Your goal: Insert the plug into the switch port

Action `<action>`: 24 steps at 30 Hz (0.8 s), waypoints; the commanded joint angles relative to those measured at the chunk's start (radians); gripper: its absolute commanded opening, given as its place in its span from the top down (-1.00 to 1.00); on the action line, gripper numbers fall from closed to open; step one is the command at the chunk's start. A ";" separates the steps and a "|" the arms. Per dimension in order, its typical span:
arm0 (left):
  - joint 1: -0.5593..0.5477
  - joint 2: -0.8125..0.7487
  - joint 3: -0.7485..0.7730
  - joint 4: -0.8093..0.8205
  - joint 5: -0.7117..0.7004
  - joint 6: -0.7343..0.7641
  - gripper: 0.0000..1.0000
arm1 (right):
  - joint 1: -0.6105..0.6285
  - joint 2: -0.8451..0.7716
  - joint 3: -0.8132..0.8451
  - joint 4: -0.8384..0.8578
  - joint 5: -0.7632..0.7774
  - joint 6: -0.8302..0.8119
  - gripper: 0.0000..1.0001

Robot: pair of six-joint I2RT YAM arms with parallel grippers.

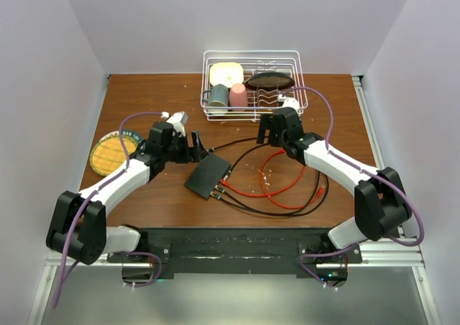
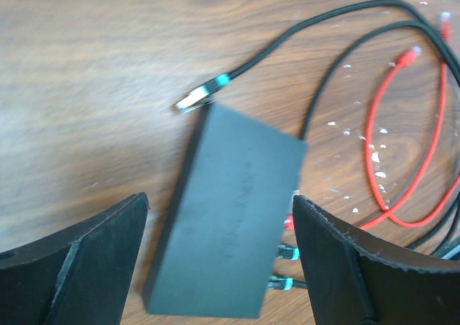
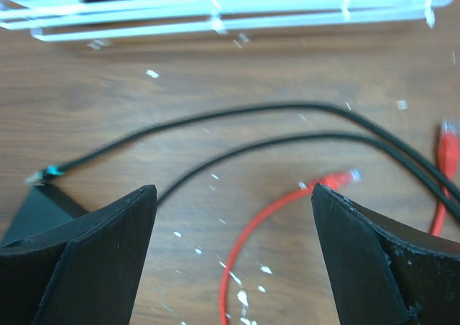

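The switch (image 1: 208, 175) is a flat black box lying at an angle mid-table, with several cables plugged into its right edge (image 2: 286, 252). A loose black cable ends in a clear plug (image 2: 192, 100) with a teal band, lying on the wood at the switch's far corner (image 3: 39, 175). A loose red plug (image 3: 345, 177) lies further right. My left gripper (image 2: 221, 203) hovers open over the switch (image 2: 230, 217), one finger on each side and not touching it. My right gripper (image 3: 233, 192) is open above the red cable with nothing in it.
A white wire dish rack (image 1: 251, 84) with cups and dishes stands at the back, close behind the right gripper (image 1: 269, 134). A yellow plate (image 1: 113, 152) lies at the left. Red and black cables (image 1: 287, 195) loop to the right of the switch. White crumbs dot the wood.
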 commanded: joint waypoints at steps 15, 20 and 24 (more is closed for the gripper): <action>-0.319 0.260 0.433 0.011 -0.172 0.159 -0.58 | -0.254 -0.217 -0.104 -0.083 -0.165 0.076 -0.83; -0.412 0.410 0.557 0.005 -0.209 0.210 -0.55 | -0.309 -0.274 -0.120 -0.124 -0.174 0.065 -0.83; -0.494 0.548 0.648 -0.013 -0.267 0.276 -0.54 | -0.341 -0.311 -0.126 -0.158 -0.170 0.051 -0.83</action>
